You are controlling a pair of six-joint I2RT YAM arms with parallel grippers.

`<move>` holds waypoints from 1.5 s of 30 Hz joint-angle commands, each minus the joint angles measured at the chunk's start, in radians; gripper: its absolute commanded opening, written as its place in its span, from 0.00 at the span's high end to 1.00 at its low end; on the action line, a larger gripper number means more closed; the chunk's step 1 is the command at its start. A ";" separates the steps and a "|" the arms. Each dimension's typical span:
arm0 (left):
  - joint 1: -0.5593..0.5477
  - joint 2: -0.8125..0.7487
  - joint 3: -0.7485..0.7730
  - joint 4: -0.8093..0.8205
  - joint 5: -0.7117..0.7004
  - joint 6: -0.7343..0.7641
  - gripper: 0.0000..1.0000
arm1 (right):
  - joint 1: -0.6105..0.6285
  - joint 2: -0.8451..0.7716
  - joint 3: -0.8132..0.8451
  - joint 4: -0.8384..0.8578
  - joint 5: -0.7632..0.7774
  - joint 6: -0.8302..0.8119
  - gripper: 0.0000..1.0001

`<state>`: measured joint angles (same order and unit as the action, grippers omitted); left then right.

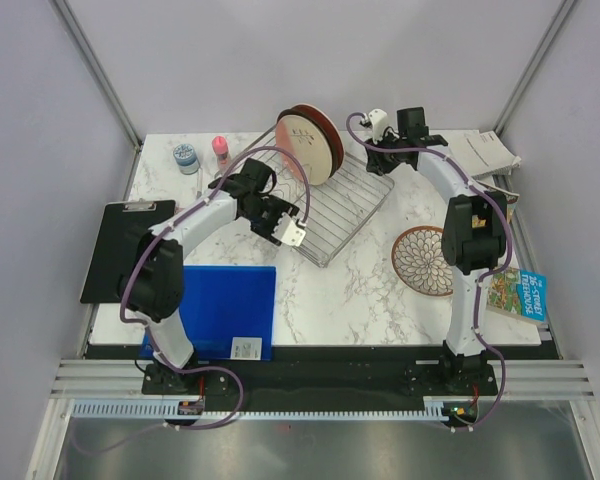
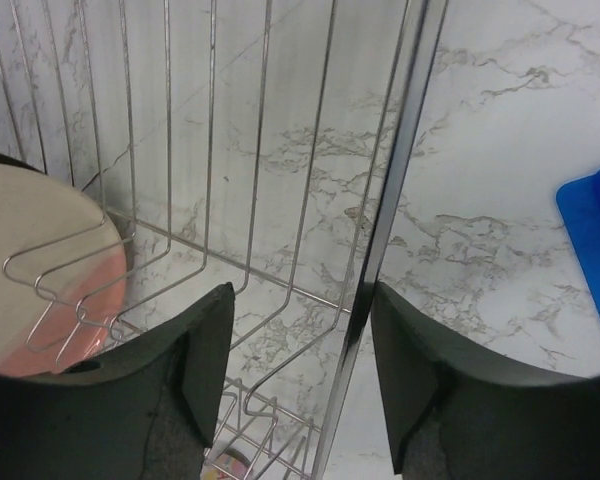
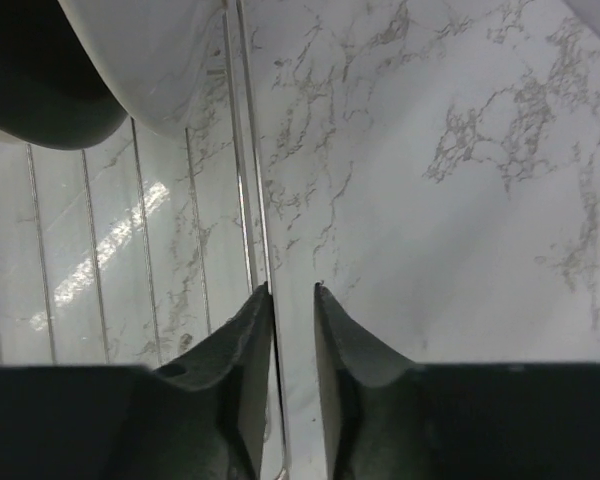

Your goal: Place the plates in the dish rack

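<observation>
The dish rack (image 1: 332,205) lies mid-table. Three plates stand upright at its far end, a cream-pink one with a twig mark (image 1: 302,146) in front, a dark one in the middle and a red-orange one (image 1: 327,135) behind it. A white plate with brown petals (image 1: 426,260) lies flat on the table to the right. My left gripper (image 1: 290,230) is at the rack's near-left side, open, its jaws astride the rim wire (image 2: 400,200) without touching it. My right gripper (image 1: 378,160) is at the far-right corner. Its jaws stand narrowly apart around the rim wire (image 3: 262,240), with a gap still showing.
A black clipboard (image 1: 125,250) and a blue mat (image 1: 225,310) lie near left. Two small jars (image 1: 185,158) stand at the far left. Papers (image 1: 485,155) and a colourful book (image 1: 518,293) lie along the right edge.
</observation>
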<state>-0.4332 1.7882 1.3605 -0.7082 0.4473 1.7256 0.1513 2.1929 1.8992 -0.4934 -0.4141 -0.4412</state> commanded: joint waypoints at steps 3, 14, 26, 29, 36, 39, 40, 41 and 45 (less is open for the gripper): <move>-0.018 -0.179 -0.008 0.197 -0.002 -0.303 0.34 | 0.002 -0.015 0.020 0.001 -0.002 0.036 0.96; -0.038 -0.329 -0.063 0.359 -0.240 -1.349 0.35 | -0.009 -0.169 -0.202 0.156 0.069 0.375 1.00; 0.057 -0.308 -0.124 0.230 -0.400 -1.989 0.98 | -0.015 -0.426 -0.531 0.262 0.219 0.778 1.00; 0.083 -0.276 -0.123 0.210 -0.363 -2.052 0.98 | -0.033 -0.459 -0.566 0.274 0.228 0.835 1.00; 0.090 -0.225 -0.103 0.199 -0.410 -2.086 0.98 | -0.104 -0.556 -0.695 0.269 0.245 1.022 1.00; 0.091 -0.185 -0.106 0.193 -0.377 -2.115 0.98 | -0.140 -0.599 -0.755 0.274 0.215 1.078 1.00; 0.091 -0.175 -0.103 0.199 -0.358 -2.117 0.98 | -0.144 -0.607 -0.764 0.274 0.215 1.078 1.00; 0.091 -0.147 -0.098 0.208 -0.346 -2.121 0.98 | -0.144 -0.614 -0.784 0.277 0.218 1.073 1.00; 0.093 -0.072 -0.057 0.248 -0.291 -2.126 0.98 | -0.144 -0.611 -0.799 0.302 0.215 1.085 1.00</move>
<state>-0.3435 1.6470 1.2446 -0.4988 0.0917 -0.3496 0.0391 1.6245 1.0992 -0.2470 -0.2592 0.4618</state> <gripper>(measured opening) 0.026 0.011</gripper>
